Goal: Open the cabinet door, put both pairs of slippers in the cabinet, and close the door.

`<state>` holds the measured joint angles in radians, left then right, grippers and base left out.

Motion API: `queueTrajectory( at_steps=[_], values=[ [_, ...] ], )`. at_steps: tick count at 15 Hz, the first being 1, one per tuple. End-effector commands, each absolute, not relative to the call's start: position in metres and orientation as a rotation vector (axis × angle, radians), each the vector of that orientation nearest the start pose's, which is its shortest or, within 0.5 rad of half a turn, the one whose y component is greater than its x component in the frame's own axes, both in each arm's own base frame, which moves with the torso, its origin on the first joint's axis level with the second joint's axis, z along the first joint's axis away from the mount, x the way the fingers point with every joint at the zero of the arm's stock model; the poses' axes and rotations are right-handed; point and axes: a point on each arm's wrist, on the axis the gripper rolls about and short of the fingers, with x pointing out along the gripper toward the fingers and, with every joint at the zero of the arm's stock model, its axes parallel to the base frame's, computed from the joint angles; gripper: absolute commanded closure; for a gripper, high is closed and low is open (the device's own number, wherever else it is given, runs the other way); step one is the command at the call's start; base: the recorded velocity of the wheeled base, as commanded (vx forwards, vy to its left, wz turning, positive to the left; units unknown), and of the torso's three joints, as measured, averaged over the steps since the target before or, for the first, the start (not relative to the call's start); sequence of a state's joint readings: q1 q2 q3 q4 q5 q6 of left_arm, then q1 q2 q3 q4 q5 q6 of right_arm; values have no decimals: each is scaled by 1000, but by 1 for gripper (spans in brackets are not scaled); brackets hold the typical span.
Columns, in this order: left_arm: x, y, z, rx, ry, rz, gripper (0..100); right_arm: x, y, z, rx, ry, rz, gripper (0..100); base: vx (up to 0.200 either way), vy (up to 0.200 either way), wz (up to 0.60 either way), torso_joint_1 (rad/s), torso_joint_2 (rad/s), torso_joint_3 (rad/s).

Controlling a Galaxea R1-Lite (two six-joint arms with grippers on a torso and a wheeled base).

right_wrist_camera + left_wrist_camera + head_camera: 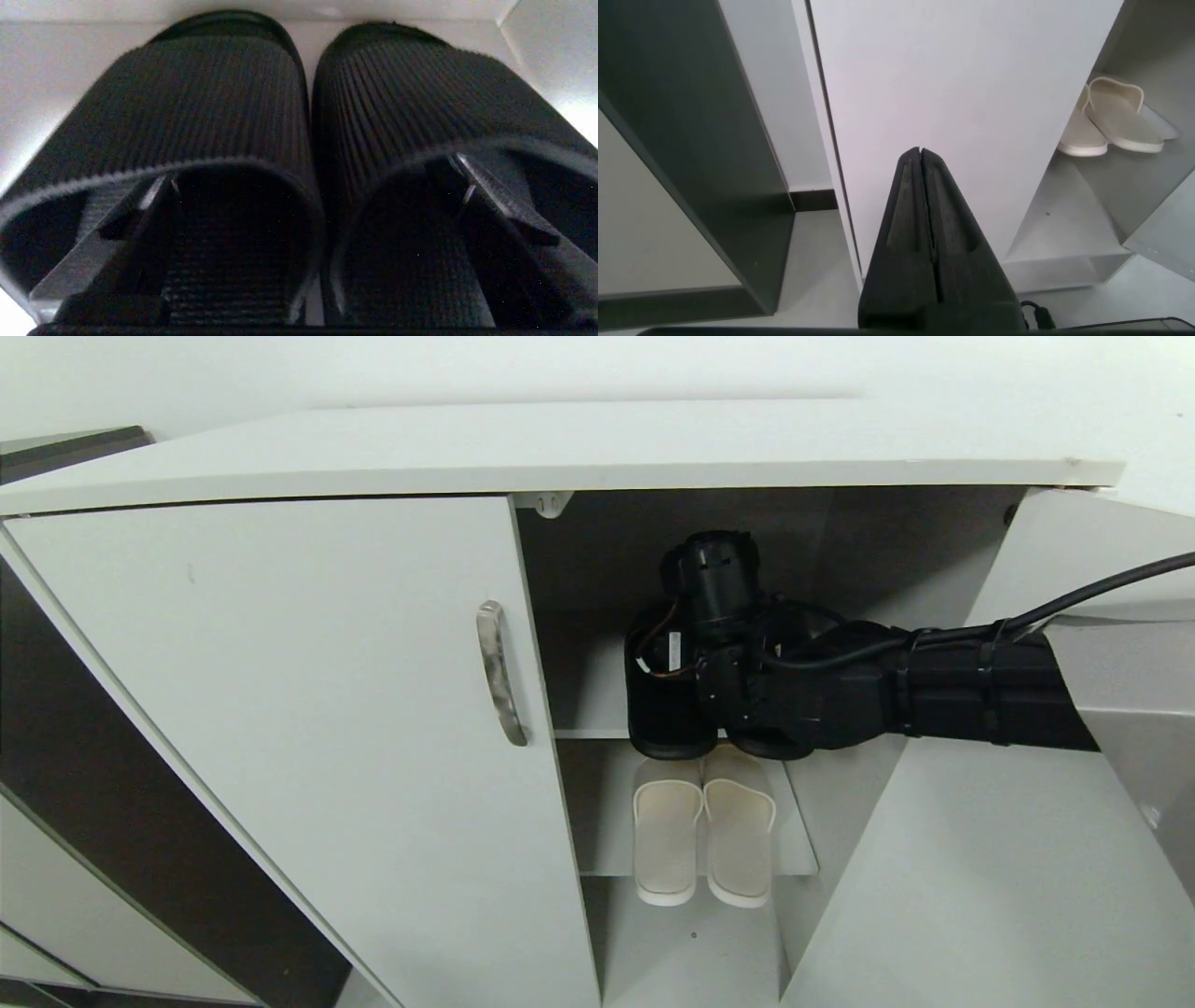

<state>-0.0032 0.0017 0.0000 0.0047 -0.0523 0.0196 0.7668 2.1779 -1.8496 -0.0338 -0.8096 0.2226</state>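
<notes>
Black slippers (pixel 206 103) at open right end effector (pixel 313 182), upper shelf (pixel 583 700)

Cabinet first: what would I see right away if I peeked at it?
A black robot arm pokes into the open right half of the cabinet. Its right gripper is open around a pair of black slippers at the upper shelf. Right below, a pair of white slippers sits side by side on the lower shelf, with the near ends hanging past its front edge.
</notes>
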Motion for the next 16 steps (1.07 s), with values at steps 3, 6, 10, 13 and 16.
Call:
queueTrajectory(
  at_steps=[3, 6, 10, 13, 16],
  values=[
    [-23, -1, 75, 20, 6, -55, 100, 298, 296, 253, 13, 201, -14, 0, 0, 0, 0, 0, 0, 0],
    [-23, -1, 75, 20, 6, -55, 100, 255, 286, 257, 10, 219, 46, 0, 0, 0, 0, 0, 0, 0],
    [-23, -1, 75, 20, 6, -57, 100, 203, 263, 256, 27, 211, 125, 0, 0, 0, 0, 0, 0, 0],
    [-23, -1, 75, 20, 4, -55, 100, 188, 251, 249, 28, 208, 150, 100, 0, 0, 0, 0, 0, 0],
    [-23, -1, 75, 20, 6, -55, 100, 188, 252, 242, 17, 223, 163, 100, 0, 0, 0, 0, 0, 0]
  ],
)
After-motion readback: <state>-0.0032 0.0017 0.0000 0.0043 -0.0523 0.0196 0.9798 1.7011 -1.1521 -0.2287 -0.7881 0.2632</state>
